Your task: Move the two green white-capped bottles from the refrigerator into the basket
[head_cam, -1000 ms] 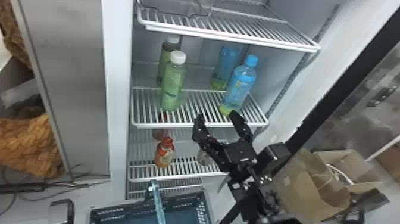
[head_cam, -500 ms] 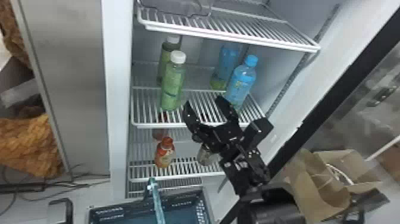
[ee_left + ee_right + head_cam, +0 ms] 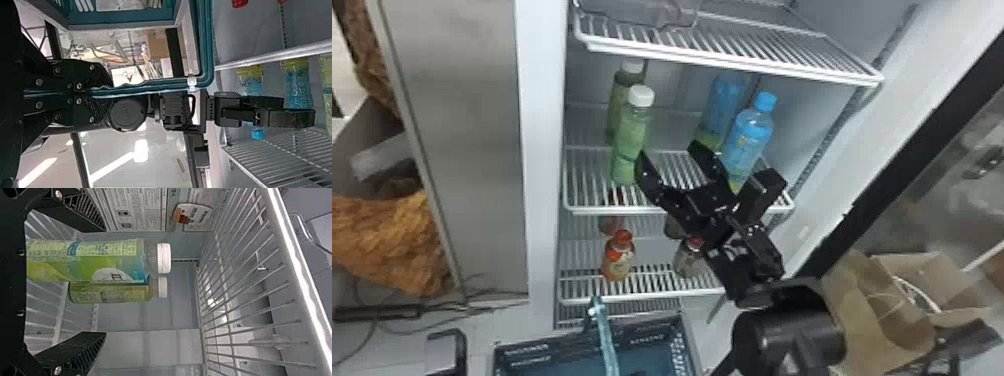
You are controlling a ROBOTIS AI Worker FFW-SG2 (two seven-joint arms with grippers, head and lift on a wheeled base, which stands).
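On my head view, both green white-capped bottles stand on the refrigerator's (image 3: 541,150) middle shelf (image 3: 677,211), towards its left side. The front green bottle (image 3: 628,150) is upright, its long axis running up from the shelf to the white cap (image 3: 641,95). The rear green bottle (image 3: 618,100) stands just behind it, cap up as well, with its axis about parallel. My right wrist view has the pair lying across it, both caps aimed the same way, which is simply upright in the room.

I have the right gripper (image 3: 667,149) in front of the shelf, beside the front green bottle's lower body and on its right, fingers spread wide and aimed into the refrigerator. In the right wrist view the bottles appear between the two fingers, with a gap to each, so the gripper has hold of nothing.

My left gripper (image 3: 105,92) is narrow, its fingers pinched on the handle (image 3: 147,87) of the basket (image 3: 524,350). The basket sits low in front of the refrigerator. On the same shelf, to the right of the green pair, I see two blue bottles (image 3: 748,140), one behind the other, caps up.
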